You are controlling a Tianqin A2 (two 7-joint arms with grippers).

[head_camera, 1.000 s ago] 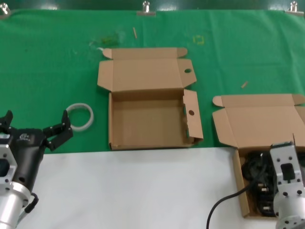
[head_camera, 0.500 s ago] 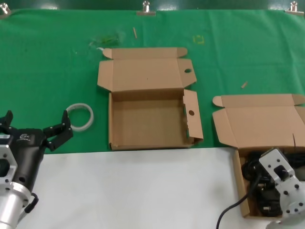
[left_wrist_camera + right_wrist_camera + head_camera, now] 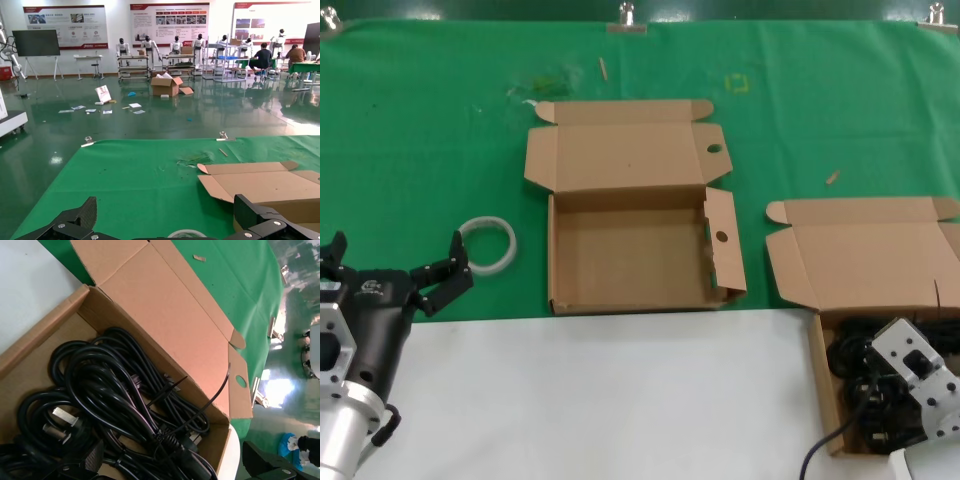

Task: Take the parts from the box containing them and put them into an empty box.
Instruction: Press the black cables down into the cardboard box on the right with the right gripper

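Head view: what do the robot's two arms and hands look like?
The left hand is black with jointed black fingers and small white lettering on its body, mounted on a silver cylindrical wrist. The right hand shows a silver-white blocky housing with a dark slot, and a black cable trailing below.

Empty box (image 3: 630, 255) lying open-topped, lid folded back — holed side flap (image 3: 724, 250) standing upright along its right edge. Tape ring (image 3: 487, 244) sitting between left claw (image 3: 395, 262) and that box. White bench (image 3: 600, 395) strip in front lying bare.

Open brown cardboard mailer box (image 3: 165, 305) holds tangled black power cables (image 3: 115, 405) with plugs, several tied in bundles. Lid laid back over green table cloth (image 3: 235, 285).
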